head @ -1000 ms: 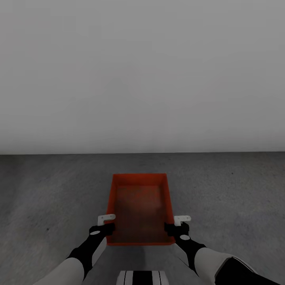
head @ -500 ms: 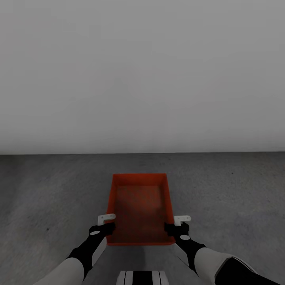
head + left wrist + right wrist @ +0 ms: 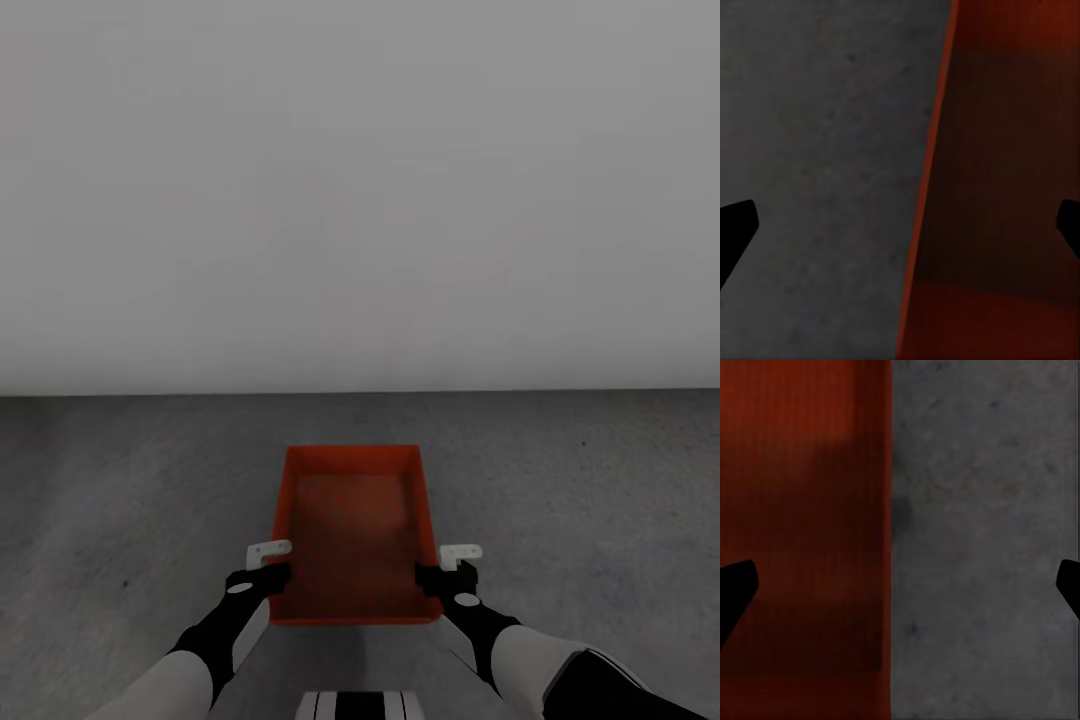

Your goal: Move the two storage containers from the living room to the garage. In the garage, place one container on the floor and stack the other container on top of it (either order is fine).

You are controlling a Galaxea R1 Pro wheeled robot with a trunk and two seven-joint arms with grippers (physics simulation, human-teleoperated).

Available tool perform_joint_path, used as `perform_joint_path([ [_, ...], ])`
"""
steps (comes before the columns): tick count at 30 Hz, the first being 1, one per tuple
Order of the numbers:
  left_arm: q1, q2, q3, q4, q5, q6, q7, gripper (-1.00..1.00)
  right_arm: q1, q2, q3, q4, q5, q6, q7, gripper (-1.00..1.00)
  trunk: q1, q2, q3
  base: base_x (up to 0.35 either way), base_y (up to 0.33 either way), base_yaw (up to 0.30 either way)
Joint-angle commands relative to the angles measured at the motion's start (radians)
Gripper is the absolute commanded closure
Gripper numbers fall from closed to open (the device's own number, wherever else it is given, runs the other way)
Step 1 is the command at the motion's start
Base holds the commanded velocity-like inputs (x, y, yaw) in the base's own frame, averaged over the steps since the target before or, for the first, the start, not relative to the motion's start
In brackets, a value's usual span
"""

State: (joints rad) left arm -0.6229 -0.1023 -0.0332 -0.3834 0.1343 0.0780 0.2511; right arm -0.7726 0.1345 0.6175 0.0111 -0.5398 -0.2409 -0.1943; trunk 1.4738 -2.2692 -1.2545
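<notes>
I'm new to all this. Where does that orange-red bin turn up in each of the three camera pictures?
Head view: the storage container sits low in the middle, between both grippers.
Left wrist view: its side wall covers the right part.
Right wrist view: its wall covers the left part.
Shared landmark: the grey concrete floor beside the bin's edge.

The floor (image 3: 130, 470) is dark grey concrete, matte and a little mottled. Its far edge meets a plain white wall (image 3: 360, 200) in a straight line. One orange-red bin (image 3: 355, 530) is over the middle of the floor, near that far edge but apart from the wall, with its long sides going toward the wall. The bin is open on top. Whether it touches the floor or is just above it, I cannot tell.
</notes>
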Motion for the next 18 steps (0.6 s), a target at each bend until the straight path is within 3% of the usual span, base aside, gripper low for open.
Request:
perform_joint_path([
  [1, 0.000, 0.000, -0.004, -0.002, 0.010, 0.005, 0.005, -1.00, 0.000, 0.001, 0.008, 0.001, -0.008, -0.003, -0.002, -1.00, -0.004, 0.007, 0.003, 0.000, 0.000, 0.000],
  [18, 0.000, 0.001, -0.004, -0.004, 0.010, 0.004, 0.005, -1.00, 0.000, 0.001, 0.008, 0.001, -0.009, -0.003, -0.003, -1.00, -0.069, 0.126, 0.056, 0.000, 0.000, 0.000],
])
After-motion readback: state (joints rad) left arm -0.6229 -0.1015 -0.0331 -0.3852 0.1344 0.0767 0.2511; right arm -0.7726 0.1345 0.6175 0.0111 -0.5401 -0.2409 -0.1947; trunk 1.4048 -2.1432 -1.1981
